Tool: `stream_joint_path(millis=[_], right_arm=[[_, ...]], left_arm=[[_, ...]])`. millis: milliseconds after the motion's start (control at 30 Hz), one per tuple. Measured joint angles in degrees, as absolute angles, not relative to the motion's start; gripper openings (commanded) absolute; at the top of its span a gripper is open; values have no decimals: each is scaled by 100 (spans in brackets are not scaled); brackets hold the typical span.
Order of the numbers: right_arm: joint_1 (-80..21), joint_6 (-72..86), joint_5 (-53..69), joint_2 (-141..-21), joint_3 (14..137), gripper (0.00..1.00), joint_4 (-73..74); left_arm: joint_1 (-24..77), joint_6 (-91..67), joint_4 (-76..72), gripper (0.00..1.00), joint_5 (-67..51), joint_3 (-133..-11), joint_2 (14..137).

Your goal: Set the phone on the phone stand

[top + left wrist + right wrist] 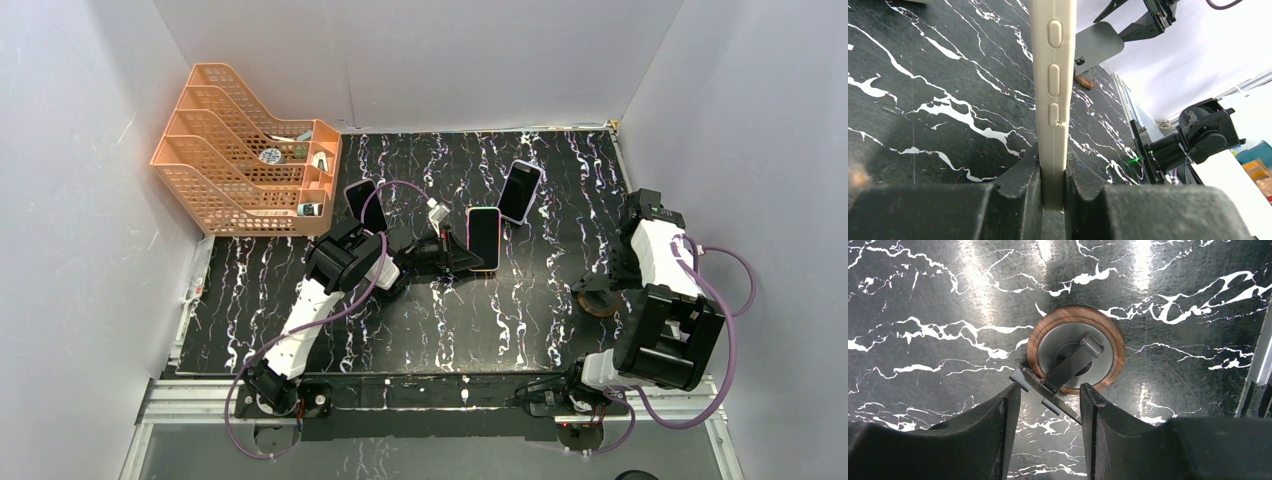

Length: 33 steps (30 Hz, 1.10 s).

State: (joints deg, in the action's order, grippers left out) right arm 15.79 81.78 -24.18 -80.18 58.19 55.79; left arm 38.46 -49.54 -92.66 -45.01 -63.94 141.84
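Observation:
The phone [483,238], black-screened in a pale orange-edged case, is held flat, screen up, above the middle of the table. My left gripper [1053,165] is shut on its cream side [1054,90], near the lower end. The phone stand [1075,352] has a round wood-rimmed base and a tilted grey plate. It stands at the right of the table [600,298] and also shows far off in the left wrist view [1098,47]. My right gripper [1050,395] sits over the stand, and the plate's lower edge shows in the gap between the open fingers.
An orange file rack [250,150] with small items stands at the back left. Two more phones lie on the black marbled table: one in a purple case [519,192] at the back centre, and a dark one [360,203] beside the rack. White walls enclose the table.

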Motion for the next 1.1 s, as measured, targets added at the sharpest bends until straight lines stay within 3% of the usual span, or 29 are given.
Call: stream_joint_path(millis=[133,367,767,1100], right_arm=[[1579,7953,-2290,-8009,5815,52,5478],[1579,7640,-2010,-7878,5699,31,5194],[1533,7035,-1345,-7585,5408,4,4453],[1509,5485,-349,-6914,5124,1,2895]], left_arm=[[3846,-4989,-9268,0,-4510,-6414,14197],[3844,-5019,-9271,0,-4512,-6425,14204],[3837,-5131,-9277,0,-4528,-6464,14228],[3835,-5192,-9275,0,-4528,-6473,14230]])
